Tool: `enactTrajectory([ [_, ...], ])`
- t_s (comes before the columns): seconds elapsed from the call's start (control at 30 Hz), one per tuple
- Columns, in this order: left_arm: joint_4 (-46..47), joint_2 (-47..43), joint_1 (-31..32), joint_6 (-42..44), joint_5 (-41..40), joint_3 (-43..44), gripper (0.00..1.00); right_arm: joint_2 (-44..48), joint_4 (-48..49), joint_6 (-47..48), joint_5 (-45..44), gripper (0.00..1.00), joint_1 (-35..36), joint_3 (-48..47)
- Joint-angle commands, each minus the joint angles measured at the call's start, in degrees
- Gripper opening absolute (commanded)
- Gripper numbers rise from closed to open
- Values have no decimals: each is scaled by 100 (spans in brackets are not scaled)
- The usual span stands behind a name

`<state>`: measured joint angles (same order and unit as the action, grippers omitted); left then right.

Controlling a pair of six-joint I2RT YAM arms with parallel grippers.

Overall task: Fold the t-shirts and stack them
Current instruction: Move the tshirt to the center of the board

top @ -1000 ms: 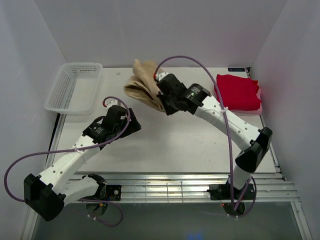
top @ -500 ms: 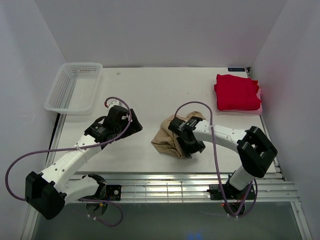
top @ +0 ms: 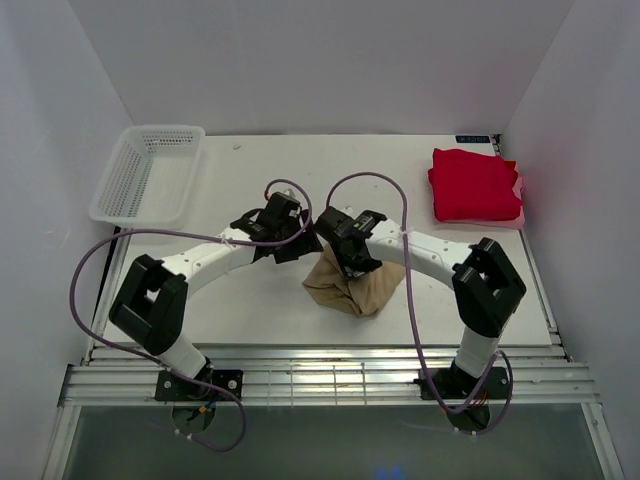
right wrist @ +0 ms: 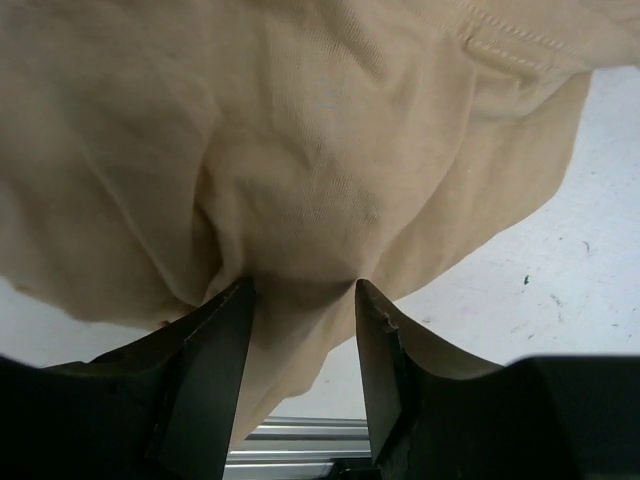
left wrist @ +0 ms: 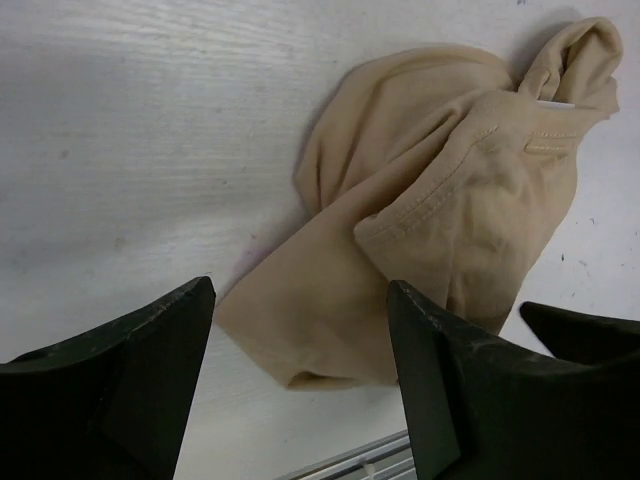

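**A:** Where's the tan t-shirt [top: 358,288]?

**B:** Crumpled at the bench's [top: 300,180] 6 o'clock. Right fingers [right wrist: 215,350] half-parted over a bunch of it; grip unclear. Left fingers [left wrist: 130,370] wide, empty.

**A:** Handling?

**B:** Probably light and limp; take a seamed edge. No clear axis, heap is compact. Folded red t-shirt [top: 475,185] sits far off at 2 o'clock.

Bench and what was laid on it

Three things were carried by the white bench [top: 400,170]: a tan t-shirt [top: 358,290] was heaped in a crumple near the front middle, a red t-shirt [top: 474,185] was laid folded at the far right corner, and a white mesh basket [top: 115,195] was set at the far left corner, well apart from both.
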<state>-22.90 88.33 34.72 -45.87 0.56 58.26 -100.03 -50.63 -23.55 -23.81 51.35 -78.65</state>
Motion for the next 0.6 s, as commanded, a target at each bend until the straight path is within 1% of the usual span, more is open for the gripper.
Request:
enactTrajectory([
  [0.0, 575, 271, 149, 183, 147, 650, 80, -52, 290, -71, 51, 50, -73, 366],
  [0.07, 672, 544, 184, 218, 129, 835, 79, -17, 615, -62, 131, 47, -116, 517],
  [0.2, 786, 834, 219, 210, 32, 1239, 77, -104, 695, -36, 201, 43, -161, 535],
  [0.23, 839, 904, 228, 210, 41, 1284, 76, -113, 695, -18, 202, 40, -161, 526],
  [0.3, 822, 1185, 237, 227, 67, 1424, 74, -140, 704, 8, 219, 29, -170, 526],
  [0.33, 761, 1290, 237, 219, 128, 1564, 72, -122, 695, 26, 245, 16, -178, 518],
  [0.37, 725, 1474, 254, 184, 146, 1618, 70, -113, 678, 35, 246, 10, -178, 509],
  [0.4, 708, 1546, 281, 175, 146, 1662, 68, -52, 651, 52, 237, 8, -178, 500],
  [0.5, 655, 1704, 369, 157, 68, 1785, 62, 123, 625, 105, 141, 8, -187, 544],
  [0.57, 427, 1775, 404, 105, 32, 1934, 59, 194, 564, 105, 96, 8, -213, 535],
])
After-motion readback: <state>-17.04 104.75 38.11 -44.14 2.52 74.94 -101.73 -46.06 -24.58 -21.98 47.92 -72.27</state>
